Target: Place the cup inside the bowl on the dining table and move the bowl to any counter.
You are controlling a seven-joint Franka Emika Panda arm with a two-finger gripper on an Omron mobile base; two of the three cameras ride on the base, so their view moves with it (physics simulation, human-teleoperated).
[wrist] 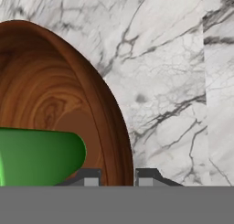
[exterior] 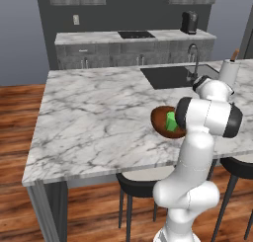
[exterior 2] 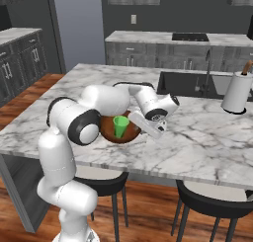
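Green cup (exterior 2: 119,126) stands upright, mouth up, inside the brown bowl (exterior 2: 109,130) on the marble bench (exterior: 99,117). Hand view catches what the base views miss: end effector (wrist: 118,177) still open, straddling the bowl's rim.

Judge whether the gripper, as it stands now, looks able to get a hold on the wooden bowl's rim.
Probably yes: the gripper already straddles the wooden bowl's rim, one fingertip inside and one outside. The green cup inside sits beside it, not blocking.
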